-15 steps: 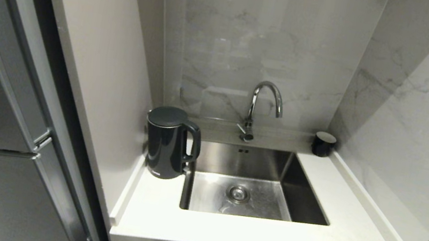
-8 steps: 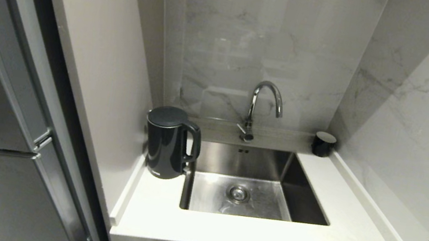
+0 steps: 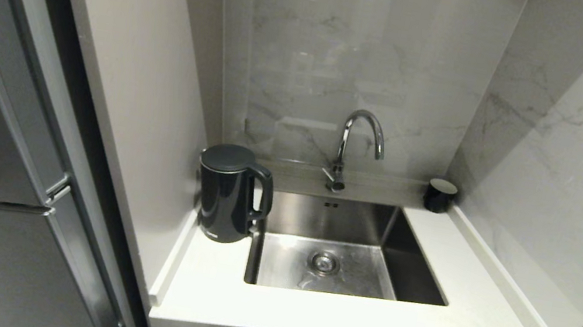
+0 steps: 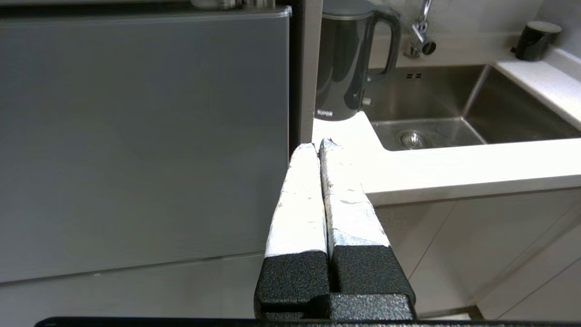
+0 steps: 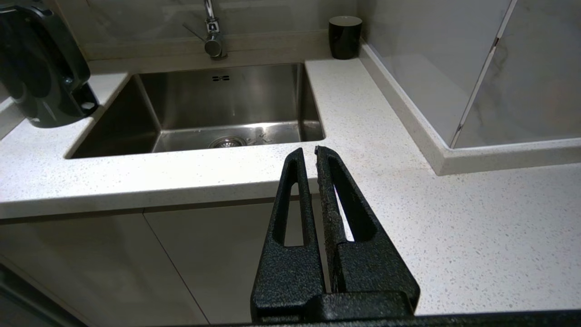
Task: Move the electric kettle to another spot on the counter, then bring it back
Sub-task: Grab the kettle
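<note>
The left gripper (image 4: 317, 144) had its white-wrapped fingers (image 4: 297, 200) pressed together, holding nothing, out in front of the counter's (image 4: 454, 163) front edge, level with the gap between the fridge (image 4: 136, 136) and the cabinets. The right gripper (image 5: 308, 152) hung before the same front edge, nearer the inner corner of the L, its black fingers nearly touching and empty. The kettle (image 3: 227, 194) stood upright at the counter's back left corner, against the side wall, just beside the sink's (image 3: 342, 249) left rim, handle toward the tap (image 3: 357, 145). A small black cup (image 3: 439, 195) sat at the back right corner.
</note>
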